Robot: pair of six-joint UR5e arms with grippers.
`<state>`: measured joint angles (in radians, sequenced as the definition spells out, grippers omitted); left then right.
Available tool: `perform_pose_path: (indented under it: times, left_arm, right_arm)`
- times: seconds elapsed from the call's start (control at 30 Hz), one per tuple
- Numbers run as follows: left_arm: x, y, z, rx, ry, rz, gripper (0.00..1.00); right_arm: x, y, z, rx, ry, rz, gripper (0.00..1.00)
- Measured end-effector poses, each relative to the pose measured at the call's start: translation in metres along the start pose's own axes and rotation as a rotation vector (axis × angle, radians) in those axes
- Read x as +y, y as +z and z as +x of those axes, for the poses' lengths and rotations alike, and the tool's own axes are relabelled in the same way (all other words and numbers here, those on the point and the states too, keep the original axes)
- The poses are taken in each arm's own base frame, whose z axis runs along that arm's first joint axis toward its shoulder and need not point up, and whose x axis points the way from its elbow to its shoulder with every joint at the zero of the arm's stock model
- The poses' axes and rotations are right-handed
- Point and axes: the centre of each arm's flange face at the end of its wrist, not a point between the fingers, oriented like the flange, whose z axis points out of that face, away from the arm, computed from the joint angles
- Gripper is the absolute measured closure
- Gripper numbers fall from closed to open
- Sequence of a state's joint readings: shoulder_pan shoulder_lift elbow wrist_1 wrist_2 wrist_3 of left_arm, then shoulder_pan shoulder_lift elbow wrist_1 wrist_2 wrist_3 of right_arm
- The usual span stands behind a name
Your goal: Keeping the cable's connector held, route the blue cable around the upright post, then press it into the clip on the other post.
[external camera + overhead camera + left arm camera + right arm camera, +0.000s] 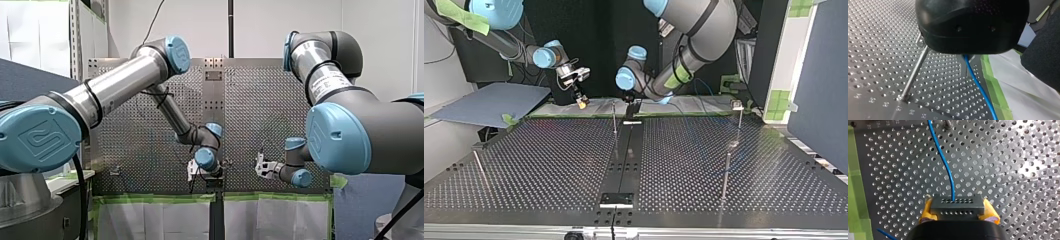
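Yellow pads point(926, 210) of my right gripper point(957, 206) are clamped on either side of the dark grey rectangular connector block point(958, 212) with its two rows of small holes. The connector is thus held firmly above the perforated metal table point(1010, 170). The thin blue cable point(944, 162) leaves the block's forward face and runs ahead of the gripper in a gentle curve over the table.

In the left wrist view my left arm's black gripper point(965, 50) hangs low. The cable comes out from under its body and trails along the strip of green tape point(993, 82). Whether this gripper is gripping the cable I cannot tell. Just beside it stands a slim upright metal post point(914, 75). In the top view the small metal clip point(737, 105) tops a thin post well apart, at that view's right.

The cable looks light and limp, with a smooth sheath that will probably slide through a loose grip. It should follow any pull and sag once slack. The best hold is likely a little way along from the connector, under mild tension, since a sharp tug would strain the joint at the block and the thin posts may flex
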<state>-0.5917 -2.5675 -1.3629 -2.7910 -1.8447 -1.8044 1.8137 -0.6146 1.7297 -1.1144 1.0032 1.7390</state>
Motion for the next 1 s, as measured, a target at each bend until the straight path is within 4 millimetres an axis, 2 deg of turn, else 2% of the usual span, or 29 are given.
perform_pose_path:
  times: [0.37,0.7,1.0]
  left_arm:
    - [-0.001,0.009,-0.011,-0.016,-0.005,0.051,1.0]
    - [-0.004,0.003,-0.051,-0.069,-0.007,0.065,1.0]
    - [-0.002,0.003,-0.059,-0.076,-0.04,0.076,1.0]
  right_arm:
    - [0.004,-0.001,0.001,0.001,0.0,-0.006,1.0]
    - [0.005,0.0,0.001,0.001,0.0,-0.007,1.0]
    - [0.006,0.001,0.002,0.004,-0.002,-0.007,1.0]
